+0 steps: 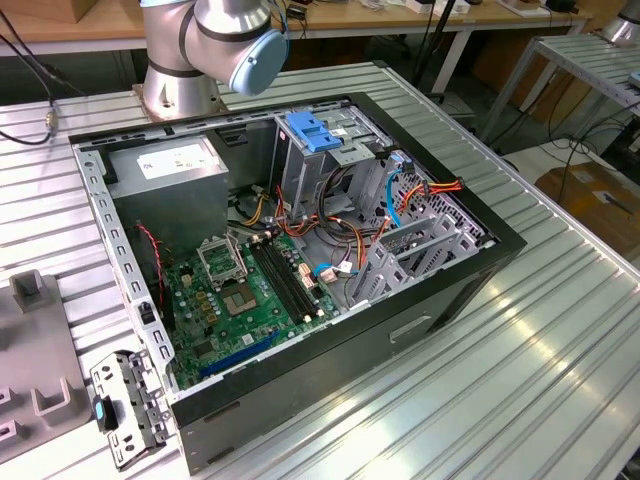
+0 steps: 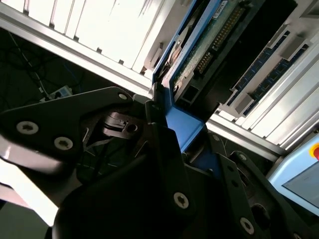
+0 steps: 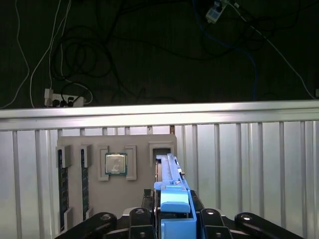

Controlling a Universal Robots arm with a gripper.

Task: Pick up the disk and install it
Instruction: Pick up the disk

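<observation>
The open computer case (image 1: 300, 370) lies on its side on the ribbed metal counter (image 1: 520, 350). Inside it are a green motherboard (image 1: 250, 300), a grey power-supply box (image 1: 175, 170) at the far corner, a metal drive cage topped by a blue bracket (image 1: 315, 132), and a tangle of orange, red and blue cables (image 1: 410, 190). Off the case's near corner, at the exterior view's left, a small metal bracket (image 1: 130, 405) lies flat beside a grey parts tray (image 1: 30, 380).

In the first wrist view the grey tray (image 3: 142, 149) holds a processor chip (image 3: 115, 164) in a square pocket and two memory sticks (image 3: 63, 189) standing in narrow slots beside it.

The disk (image 3: 169, 184) is out of the case, held on edge over this tray, with its blue side rail facing the camera and its far end towards a rectangular recess (image 3: 162, 149). Whether that end touches the tray cannot be told. In the second wrist view the disk (image 2: 209, 40) shows its green circuit-board face.

The arm (image 1: 215, 40) rises from its base behind the case. The tool (image 3: 172, 219) has its dark fingers (image 3: 142, 219) pinching the disk from both sides; the second wrist view shows the tool (image 2: 187, 129) clamped at the blue rail.
</observation>
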